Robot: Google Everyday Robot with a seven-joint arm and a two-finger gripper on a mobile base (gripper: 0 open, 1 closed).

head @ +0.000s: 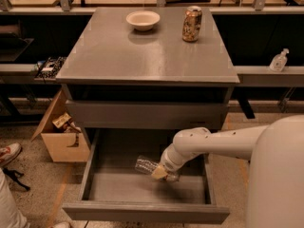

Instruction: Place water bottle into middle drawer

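Observation:
The middle drawer (142, 212) is pulled out wide below the grey cabinet. The water bottle (146, 165), clear and crinkled, lies on its side low inside the drawer, toward the right of its middle. My gripper (160, 171) reaches down into the drawer from the right on a white arm and grips the bottle around its middle. The bottle's cap and label can't be made out.
On the cabinet top (109, 56) stand a white bowl (143, 19) and a gold-brown can (192, 23). A white spray bottle (278, 60) stands on the right shelf. A cardboard box (61, 137) sits on the floor left of the drawer. A person's shoe (8, 153) is at far left.

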